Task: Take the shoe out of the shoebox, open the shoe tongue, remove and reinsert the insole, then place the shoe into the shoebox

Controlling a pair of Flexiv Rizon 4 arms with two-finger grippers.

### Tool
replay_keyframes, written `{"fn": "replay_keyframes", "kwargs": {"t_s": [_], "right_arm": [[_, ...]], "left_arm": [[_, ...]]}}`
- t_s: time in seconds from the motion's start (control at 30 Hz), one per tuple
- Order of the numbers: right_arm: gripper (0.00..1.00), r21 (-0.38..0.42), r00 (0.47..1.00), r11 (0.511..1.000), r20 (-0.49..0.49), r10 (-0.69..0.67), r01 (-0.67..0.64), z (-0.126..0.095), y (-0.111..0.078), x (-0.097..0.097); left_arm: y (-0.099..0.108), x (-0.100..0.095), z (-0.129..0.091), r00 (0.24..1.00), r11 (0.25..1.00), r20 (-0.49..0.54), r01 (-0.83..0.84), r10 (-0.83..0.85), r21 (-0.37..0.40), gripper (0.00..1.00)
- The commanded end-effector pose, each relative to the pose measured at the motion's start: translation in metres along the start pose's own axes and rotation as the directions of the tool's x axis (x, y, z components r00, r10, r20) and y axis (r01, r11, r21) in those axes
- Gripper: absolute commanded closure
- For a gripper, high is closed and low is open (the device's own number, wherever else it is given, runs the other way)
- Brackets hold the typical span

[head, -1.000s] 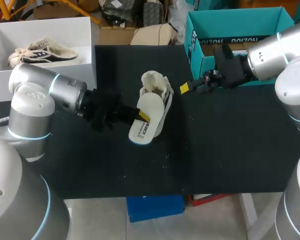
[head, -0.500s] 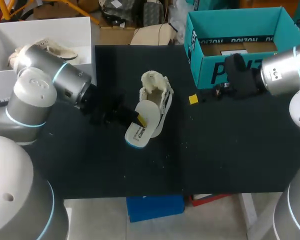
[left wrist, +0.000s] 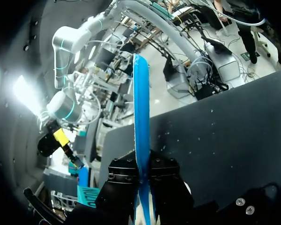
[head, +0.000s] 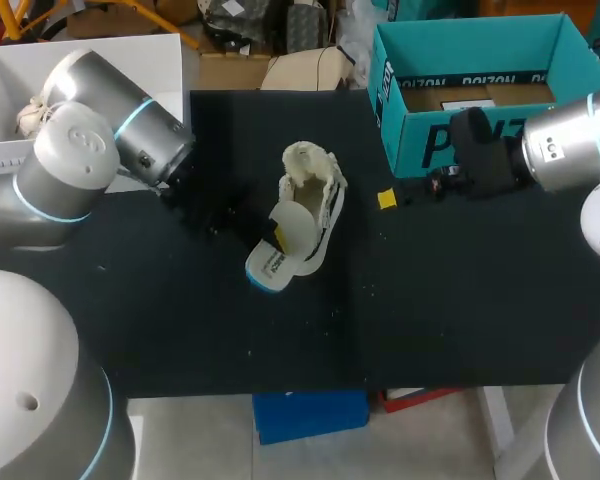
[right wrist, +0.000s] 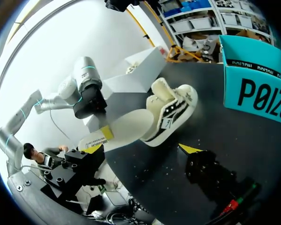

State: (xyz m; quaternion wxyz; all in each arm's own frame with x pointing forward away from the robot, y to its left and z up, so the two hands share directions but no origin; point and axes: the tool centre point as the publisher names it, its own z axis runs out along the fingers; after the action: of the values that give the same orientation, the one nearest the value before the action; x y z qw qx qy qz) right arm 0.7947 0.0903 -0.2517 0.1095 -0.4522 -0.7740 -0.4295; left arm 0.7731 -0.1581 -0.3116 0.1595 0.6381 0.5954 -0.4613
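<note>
Black counter [head: 430, 300]: cream canvas shoe [head: 320, 185], white blue-edged insole [head: 270, 265] half out, pinched by left gripper [left wrist: 141, 183] for removal; right gripper [right wrist: 141, 150] spread.

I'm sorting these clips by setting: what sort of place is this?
Likely a robotics lab test bench: a left arm and right arm flank a black table, the left gripper pinching an insole at a white shoe, near a teal shoebox.

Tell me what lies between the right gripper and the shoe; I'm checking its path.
Only bare black table, as the head view shows, between right gripper and shoe.
</note>
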Motion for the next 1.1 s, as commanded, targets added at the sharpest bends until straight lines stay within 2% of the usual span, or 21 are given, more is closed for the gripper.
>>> {"fn": "replay_keyframes", "kwargs": {"t_s": [0.03, 0.23, 0.6, 0.73, 0.87, 0.93, 1.1], "right_arm": [[0.0, 0.002, 1.0, 1.0, 0.001, 0.001, -0.001, 0.0, 0.0, 0.0], [0.0, 0.002, 1.0, 1.0, 0.001, 0.001, -0.001, 0.0, 0.0, 0.0], [0.0, 0.002, 1.0, 1.0, 0.001, 0.001, -0.001, 0.0, 0.0, 0.0], [0.0, 0.002, 1.0, 1.0, 0.001, 0.001, -0.001, 0.0, 0.0, 0.0], [0.0, 0.002, 1.0, 1.0, 0.001, 0.001, -0.001, 0.0, 0.0, 0.0], [0.0, 0.002, 1.0, 1.0, 0.001, 0.001, -0.001, 0.0, 0.0, 0.0], [0.0, 0.002, 1.0, 1.0, 0.001, 0.001, -0.001, 0.0, 0.0, 0.0]], "left_arm": [[0.015, -0.002, 0.0, 0.997, 0.999, -0.081, 0.004, -0.001, 0.047, 1.0], [0.023, 0.007, 0.007, 0.983, 0.993, -0.18, 0.051, -0.031, 0.11, 1.0], [0.046, 0.012, 0.013, 0.98, 0.992, -0.197, 0.049, -0.025, 0.117, 1.0], [0.062, 0.011, 0.013, 0.978, 0.996, -0.209, 0.029, -0.011, 0.08, 1.0], [0.079, 0.009, 0.013, 0.984, 0.999, -0.178, 0.011, -0.002, 0.05, 1.0], [0.087, 0.007, 0.015, 0.991, 0.998, -0.133, 0.004, 0.004, 0.063, 1.0], [0.105, 0.006, 0.017, 0.993, 0.997, -0.114, -0.002, 0.011, 0.078, 1.0]]}}
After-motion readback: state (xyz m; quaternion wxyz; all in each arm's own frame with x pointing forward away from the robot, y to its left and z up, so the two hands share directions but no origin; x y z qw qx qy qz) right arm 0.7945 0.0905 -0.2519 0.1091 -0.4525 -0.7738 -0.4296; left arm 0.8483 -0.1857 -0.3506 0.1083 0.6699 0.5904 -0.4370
